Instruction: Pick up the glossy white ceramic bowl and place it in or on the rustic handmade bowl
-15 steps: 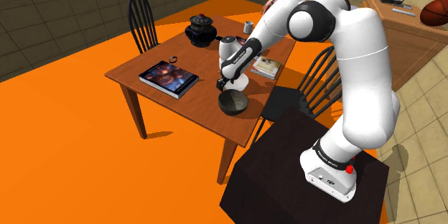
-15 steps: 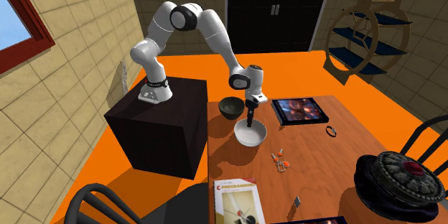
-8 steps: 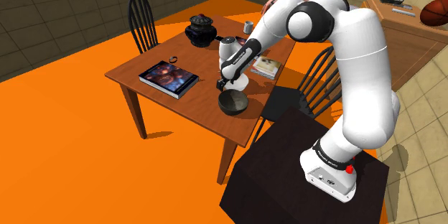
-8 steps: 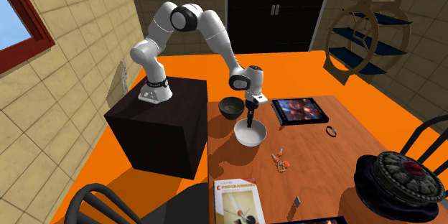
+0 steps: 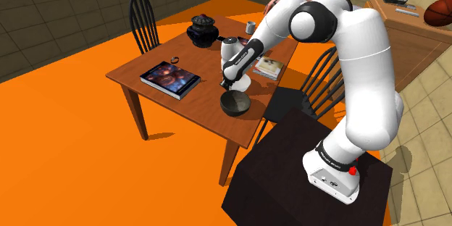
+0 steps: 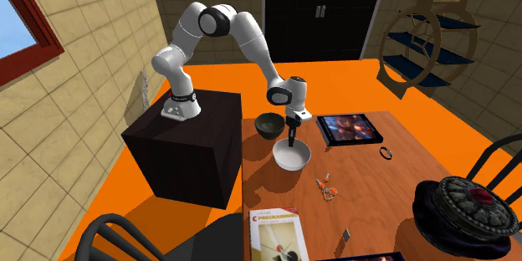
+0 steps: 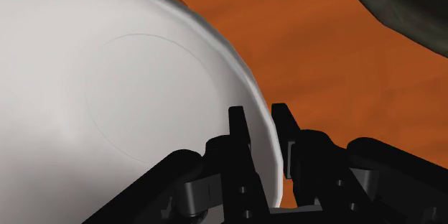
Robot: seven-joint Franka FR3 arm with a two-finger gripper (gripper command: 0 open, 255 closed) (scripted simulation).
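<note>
A plain white bowl sits on the wooden table, right beside a dark rough bowl that lies nearer the stand. My gripper points straight down onto the white bowl's rim on the side facing the dark bowl. In the wrist view the gripper is shut on the white bowl, one finger inside the rim and one outside. The dark bowl's edge shows just beyond. From the shoulder view the hand hides part of the white bowl, with the dark bowl in front.
On the table lie a picture book, a dark lidded pot, a white C programming book, keys and a bracelet. Chairs stand at two sides. The black stand is close to the table's corner.
The fingers have come together on the white bowl's rim. The arm and both bowls stay where they were.
</note>
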